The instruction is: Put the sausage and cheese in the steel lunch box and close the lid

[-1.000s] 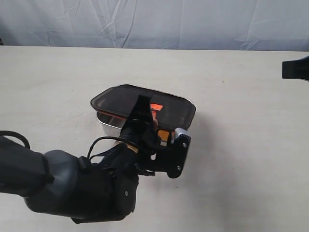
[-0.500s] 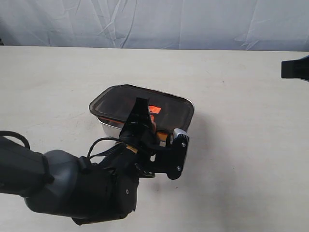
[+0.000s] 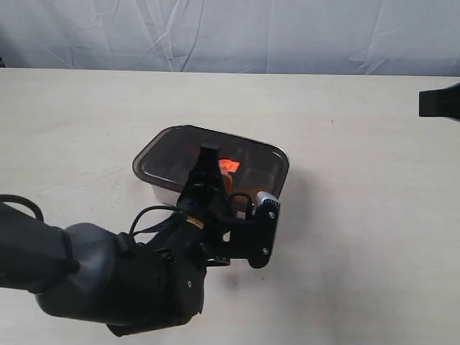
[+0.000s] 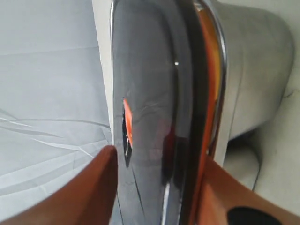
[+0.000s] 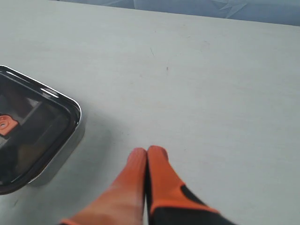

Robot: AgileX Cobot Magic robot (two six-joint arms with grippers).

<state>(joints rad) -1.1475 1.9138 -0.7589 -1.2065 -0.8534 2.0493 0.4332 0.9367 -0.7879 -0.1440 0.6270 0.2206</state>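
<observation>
While left gripper [image 4: 158, 157] straddles the lid [image 4: 150, 70] (cannot tell if clamped) | right gripper [image 5: 147, 152] closed

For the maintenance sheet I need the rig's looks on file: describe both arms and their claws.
The left arm is a bulky, rounded dark grey housing; black cables loop at its wrist, beside a black screwed bracket with a silver cap. The left claw has smooth orange fingers. The right claw has tapered orange fingers on a black base.
</observation>
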